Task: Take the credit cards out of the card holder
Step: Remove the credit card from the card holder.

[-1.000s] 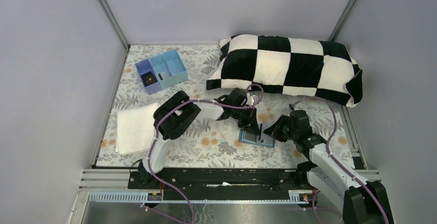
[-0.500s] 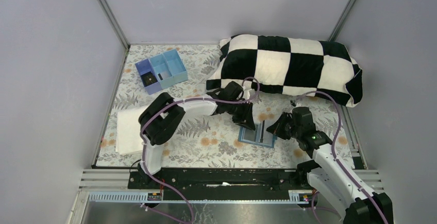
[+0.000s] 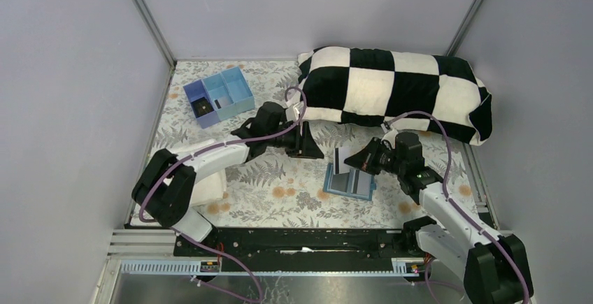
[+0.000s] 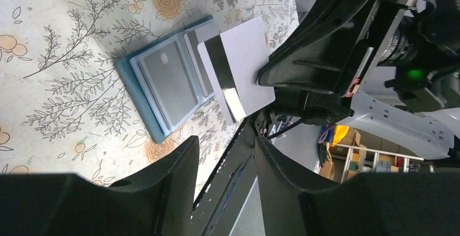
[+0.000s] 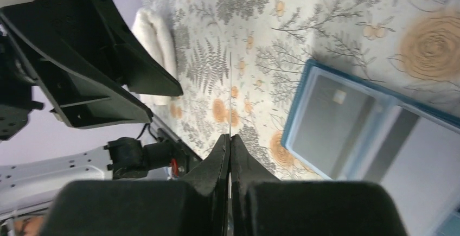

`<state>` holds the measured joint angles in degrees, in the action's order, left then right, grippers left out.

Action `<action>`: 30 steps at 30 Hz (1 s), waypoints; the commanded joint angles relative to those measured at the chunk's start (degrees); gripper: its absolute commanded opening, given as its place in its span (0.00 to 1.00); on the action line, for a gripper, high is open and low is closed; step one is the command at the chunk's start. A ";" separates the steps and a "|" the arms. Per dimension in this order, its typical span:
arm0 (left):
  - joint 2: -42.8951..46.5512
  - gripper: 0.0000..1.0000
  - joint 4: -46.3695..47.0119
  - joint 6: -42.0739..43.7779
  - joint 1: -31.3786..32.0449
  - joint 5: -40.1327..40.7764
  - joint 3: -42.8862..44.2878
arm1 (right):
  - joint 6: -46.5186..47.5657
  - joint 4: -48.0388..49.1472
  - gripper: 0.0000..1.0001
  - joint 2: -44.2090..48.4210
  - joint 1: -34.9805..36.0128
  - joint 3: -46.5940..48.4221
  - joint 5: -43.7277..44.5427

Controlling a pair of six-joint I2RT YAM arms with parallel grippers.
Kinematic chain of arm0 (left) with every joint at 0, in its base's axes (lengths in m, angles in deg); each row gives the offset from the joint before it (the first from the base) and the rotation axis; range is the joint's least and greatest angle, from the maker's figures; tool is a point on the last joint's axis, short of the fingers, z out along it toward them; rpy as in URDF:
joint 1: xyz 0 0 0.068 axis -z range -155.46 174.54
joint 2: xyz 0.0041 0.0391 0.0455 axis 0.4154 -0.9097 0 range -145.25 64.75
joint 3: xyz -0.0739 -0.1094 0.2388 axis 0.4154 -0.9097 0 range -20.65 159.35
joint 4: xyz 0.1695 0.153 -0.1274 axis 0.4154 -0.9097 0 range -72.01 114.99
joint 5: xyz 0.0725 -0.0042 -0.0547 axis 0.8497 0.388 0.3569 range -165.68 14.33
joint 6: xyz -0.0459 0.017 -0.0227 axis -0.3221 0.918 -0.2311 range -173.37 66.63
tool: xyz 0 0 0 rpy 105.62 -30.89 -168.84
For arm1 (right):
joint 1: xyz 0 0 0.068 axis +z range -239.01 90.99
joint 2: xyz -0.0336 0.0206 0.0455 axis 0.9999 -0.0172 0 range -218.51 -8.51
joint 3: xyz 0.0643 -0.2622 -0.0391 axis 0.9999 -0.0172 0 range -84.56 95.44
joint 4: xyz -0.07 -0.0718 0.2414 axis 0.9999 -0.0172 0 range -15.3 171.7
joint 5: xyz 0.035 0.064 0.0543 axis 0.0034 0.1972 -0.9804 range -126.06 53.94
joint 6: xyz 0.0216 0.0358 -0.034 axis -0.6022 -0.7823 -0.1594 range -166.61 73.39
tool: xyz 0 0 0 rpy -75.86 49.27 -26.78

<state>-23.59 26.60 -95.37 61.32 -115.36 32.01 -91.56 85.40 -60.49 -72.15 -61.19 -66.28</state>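
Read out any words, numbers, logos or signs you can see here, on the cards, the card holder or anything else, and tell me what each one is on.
No readable text in any view.
White card, pinched in the right gripper: only a dark stripe, no print showing.
Grey panel inside the card holder: one small pale mark, too small to read.
Shelves behind the table: blurred, nothing legible.

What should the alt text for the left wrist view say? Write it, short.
The right gripper pinches a white card with a black stripe beside the open light-blue card holder, which lies on a flowered tablecloth with a grey card inside. The left gripper shows at the bottom, its dark fingers apart and empty.
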 commanded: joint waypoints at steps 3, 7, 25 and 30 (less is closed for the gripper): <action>4.17 0.48 13.41 -7.04 -3.35 -4.92 -5.03 | -8.58 18.04 0.00 -3.91 0.35 -0.70 -8.84; 6.86 0.51 21.24 -12.70 -5.22 -6.58 -10.26 | -13.55 26.89 0.00 -7.17 0.72 -1.75 -9.78; 6.29 0.53 41.95 -26.05 -7.09 -11.38 -19.57 | -21.55 45.06 0.00 -19.02 10.46 0.89 -10.88; 8.68 0.52 35.68 -22.33 -7.13 -9.95 -19.35 | -19.88 41.82 0.00 -16.82 10.45 1.20 -8.77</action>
<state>-17.64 64.13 -120.96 54.56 -125.61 12.58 -111.23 123.61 -79.60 -62.32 -61.60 -75.59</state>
